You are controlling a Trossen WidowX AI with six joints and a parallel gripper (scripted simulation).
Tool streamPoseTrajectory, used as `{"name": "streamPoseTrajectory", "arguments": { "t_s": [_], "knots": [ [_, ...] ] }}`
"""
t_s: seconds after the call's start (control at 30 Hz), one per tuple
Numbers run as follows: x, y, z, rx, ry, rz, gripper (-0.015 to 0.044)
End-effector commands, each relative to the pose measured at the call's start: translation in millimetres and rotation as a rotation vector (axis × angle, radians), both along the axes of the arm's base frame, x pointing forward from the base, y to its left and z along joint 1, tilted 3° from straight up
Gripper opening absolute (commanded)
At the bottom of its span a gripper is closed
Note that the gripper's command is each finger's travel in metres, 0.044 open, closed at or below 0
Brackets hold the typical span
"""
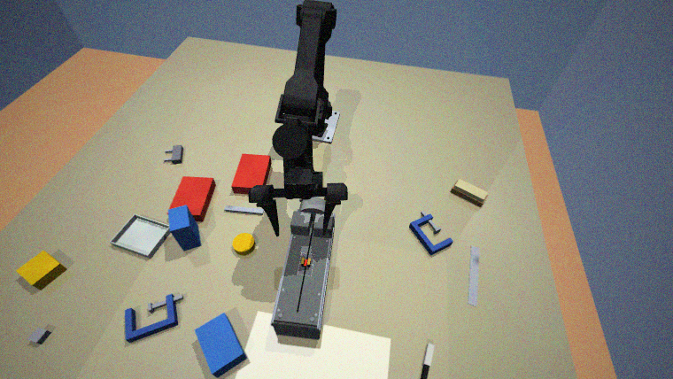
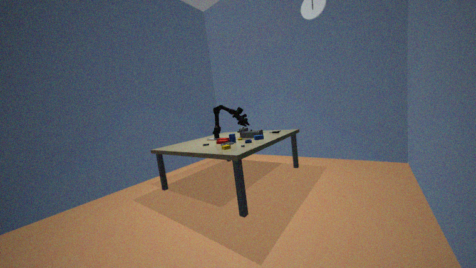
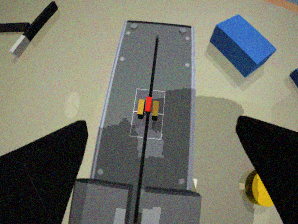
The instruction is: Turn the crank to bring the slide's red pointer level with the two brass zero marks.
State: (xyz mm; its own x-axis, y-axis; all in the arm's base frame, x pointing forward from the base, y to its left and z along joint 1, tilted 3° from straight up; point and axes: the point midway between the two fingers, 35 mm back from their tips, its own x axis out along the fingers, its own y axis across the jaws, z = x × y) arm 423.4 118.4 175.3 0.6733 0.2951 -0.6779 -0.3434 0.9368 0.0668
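Note:
The grey slide machine (image 1: 314,291) (image 2: 251,134) (image 3: 172,65) lies lengthwise in front of the arm. Its red pointer (image 1: 305,262) (image 3: 148,104) stands in the slot between the left brass mark (image 3: 141,107) and the right brass mark (image 3: 155,108). The pointer looks nearly level with them, perhaps slightly toward the machine's far end; exact level I cannot tell. My gripper (image 1: 301,234) (image 2: 247,124) (image 3: 164,125) is open and empty, above the machine's near end blocks. The round grey hub (image 1: 313,204) shows partly behind the gripper. The crank handle is hidden in the top view and outside the wrist view.
Left of the machine are a yellow disc (image 1: 243,243), an upright blue block (image 1: 183,228), two red blocks and a shallow tray. A flat blue block (image 1: 220,344) (image 3: 243,45) lies near the far end. A blue clamp (image 1: 429,235) lies to the right.

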Motion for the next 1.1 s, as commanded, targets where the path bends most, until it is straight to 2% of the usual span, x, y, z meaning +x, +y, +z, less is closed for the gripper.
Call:
{"name": "streamPoseTrajectory", "arguments": {
  "t_s": [0.0, 0.33, 0.47, 1.07],
  "knots": [
    [0, 0, -1, 0.000, 0.002, 0.004, 0.0440],
    [-2, -3, 54, 0.000, 0.000, 0.000, 0.0440],
    [-6, -2, 58, -0.001, 0.001, -0.004, 0.0440],
    [-118, 11, 56, -0.012, 0.006, -0.122, 0.0440]
  ]
}}
